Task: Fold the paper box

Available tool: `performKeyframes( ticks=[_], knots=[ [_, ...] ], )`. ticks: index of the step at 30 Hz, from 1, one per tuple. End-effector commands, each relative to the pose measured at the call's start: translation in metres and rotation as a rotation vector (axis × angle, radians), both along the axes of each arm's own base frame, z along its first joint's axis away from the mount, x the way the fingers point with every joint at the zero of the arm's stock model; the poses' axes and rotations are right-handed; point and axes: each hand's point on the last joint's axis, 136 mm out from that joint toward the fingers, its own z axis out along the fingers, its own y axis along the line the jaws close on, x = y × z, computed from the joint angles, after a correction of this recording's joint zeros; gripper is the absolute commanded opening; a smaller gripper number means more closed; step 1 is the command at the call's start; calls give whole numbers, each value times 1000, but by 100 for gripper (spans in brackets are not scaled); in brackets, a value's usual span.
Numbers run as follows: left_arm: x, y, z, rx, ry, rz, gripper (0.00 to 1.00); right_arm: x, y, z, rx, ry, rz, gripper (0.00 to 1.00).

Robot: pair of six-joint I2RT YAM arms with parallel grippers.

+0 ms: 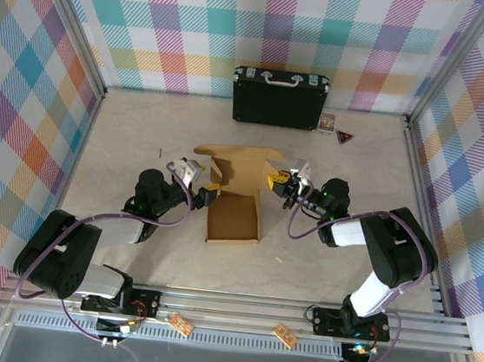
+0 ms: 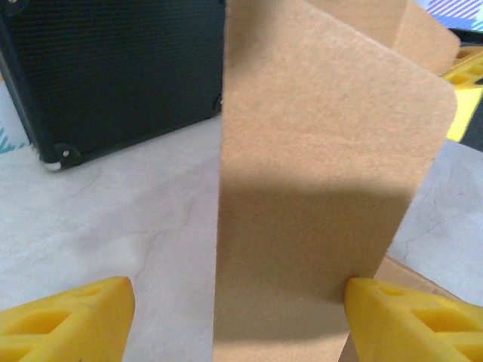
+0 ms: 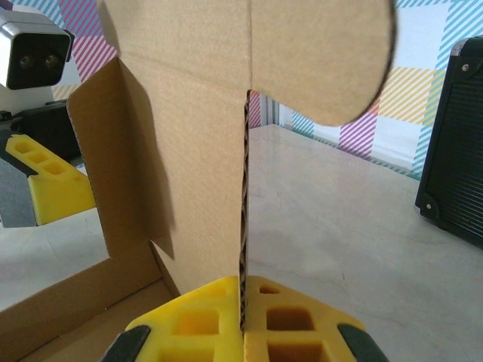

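Observation:
The paper box, brown corrugated cardboard, lies half folded at the table's middle, its base flat and its rear flaps raised. My left gripper stands at its left side, open. In the left wrist view a raised flap stands between the yellow fingers; the right one touches its edge, while the left one is well apart from it. My right gripper is at the box's right rear corner. In the right wrist view that gripper is shut on the edge of an upright wall.
A black hard case with a silver handle stands at the back wall, also in the left wrist view. A small card and a red triangle lie to its right. Metal frame rails border the table.

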Motion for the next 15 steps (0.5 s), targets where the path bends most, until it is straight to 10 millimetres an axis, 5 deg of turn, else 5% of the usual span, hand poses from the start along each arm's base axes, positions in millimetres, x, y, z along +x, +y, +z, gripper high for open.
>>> performKeyframes(
  ticks=[1,9,15],
  knots=[
    [-11,-17,22,-35,-106,-111,72,-16,16,9,20,-27,127,0],
    [-15,-25,23,-40,-110,-163,60,-17,18,8,21,-19,145,0],
    [-19,-31,24,-41,-100,-206,37,-18,19,6,19,-11,155,0]
  ],
)
